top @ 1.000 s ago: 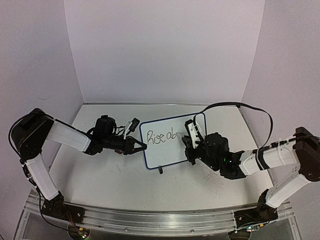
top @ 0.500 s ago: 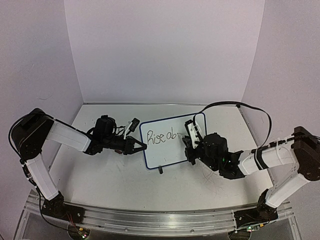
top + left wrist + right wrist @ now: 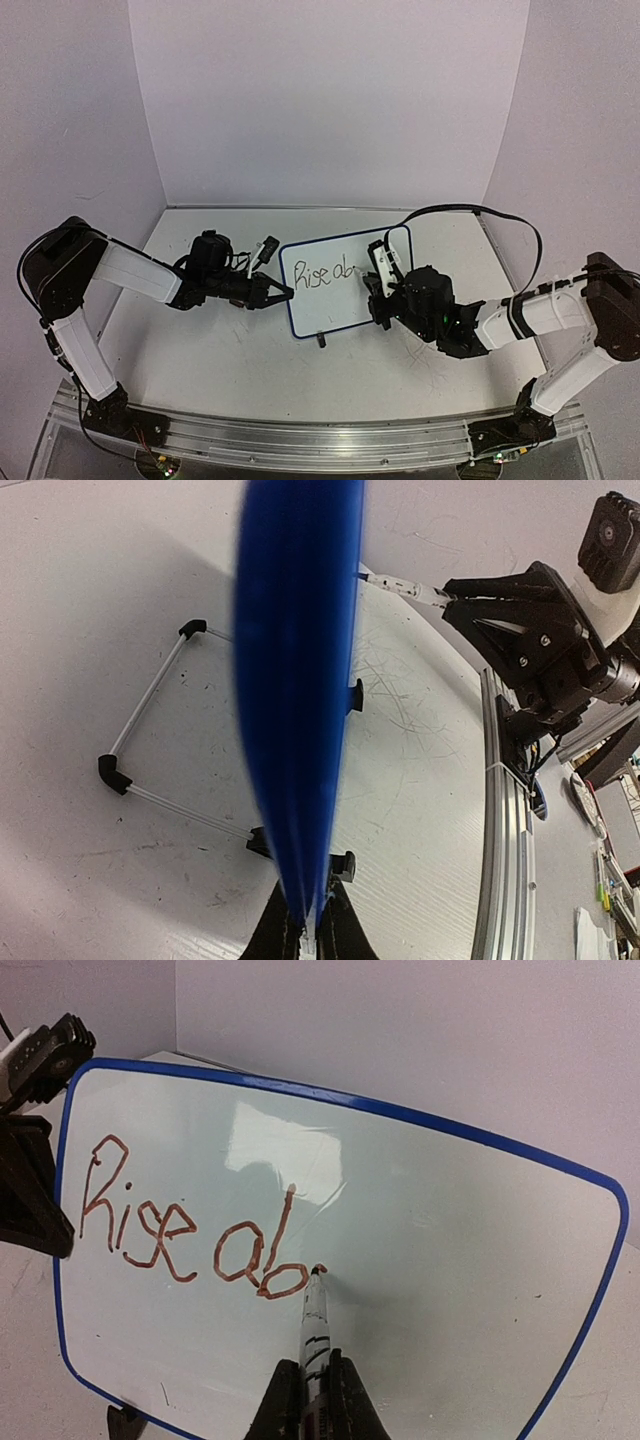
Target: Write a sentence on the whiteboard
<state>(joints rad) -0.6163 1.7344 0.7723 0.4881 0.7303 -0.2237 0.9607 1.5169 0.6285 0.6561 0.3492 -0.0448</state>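
Note:
The whiteboard (image 3: 335, 305) stands tilted on the table, blue-rimmed, its face (image 3: 450, 1260) toward my right arm. My left gripper (image 3: 283, 293) is shut on the whiteboard's left edge, which fills the left wrist view as a blurred blue band (image 3: 295, 680) between the fingers (image 3: 345, 930). My right gripper (image 3: 313, 1400) is shut on a white marker (image 3: 316, 1320). The marker's tip touches the board just right of the last letter. The sentence (image 3: 180, 1235) reads "Rise ab" in reddish-brown strokes on the upper row (image 3: 325, 273). The lower part of the board is blank.
A wire stand (image 3: 150, 740) with black corner caps props the board from behind, and a black clip foot (image 3: 321, 340) sits at its bottom edge. The aluminium rail (image 3: 505, 830) runs along the table's near edge. White walls close in the back and sides.
My right gripper has edged slightly left with the marker, and a small stroke now trails from the "b". The left arm and the board have not moved.

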